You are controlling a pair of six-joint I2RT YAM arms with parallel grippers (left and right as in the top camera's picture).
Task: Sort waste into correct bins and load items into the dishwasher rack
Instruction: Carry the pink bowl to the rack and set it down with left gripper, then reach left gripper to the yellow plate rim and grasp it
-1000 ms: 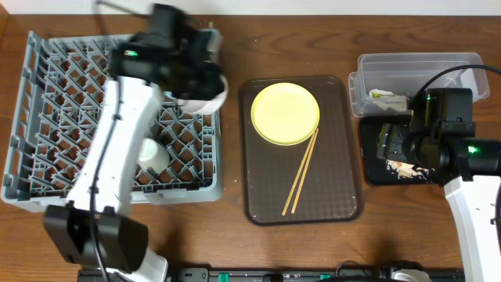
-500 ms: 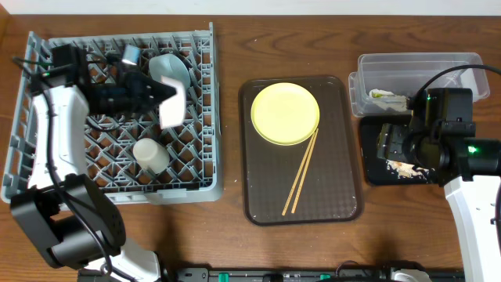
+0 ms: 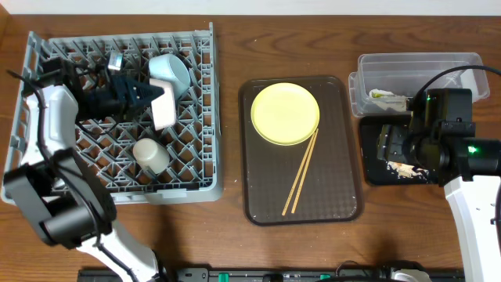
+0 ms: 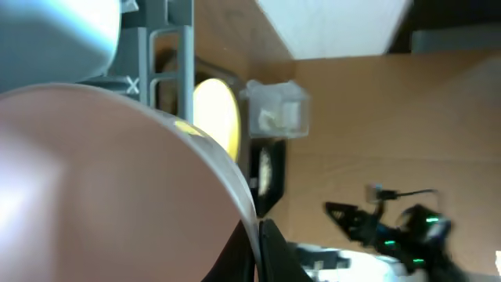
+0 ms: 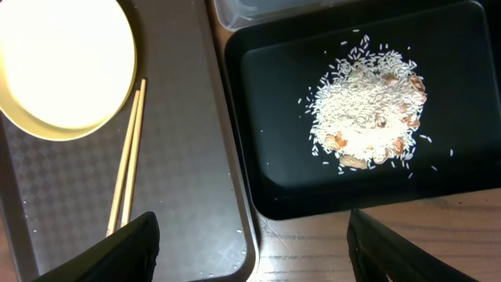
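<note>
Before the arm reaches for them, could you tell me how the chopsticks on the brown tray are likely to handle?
The chopsticks look thin and straight: probably light and stiff. They lie flat, side by side on the brown tray, so there may be little to grip and one could roll. Their upper ends sit near the plate, which might get nudged.

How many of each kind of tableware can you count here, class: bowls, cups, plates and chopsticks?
Bowls: 2 (light-blue bowl, white bowl)
Cup: 1
Plate: 1
Chopsticks: 2
Total: 6
</note>
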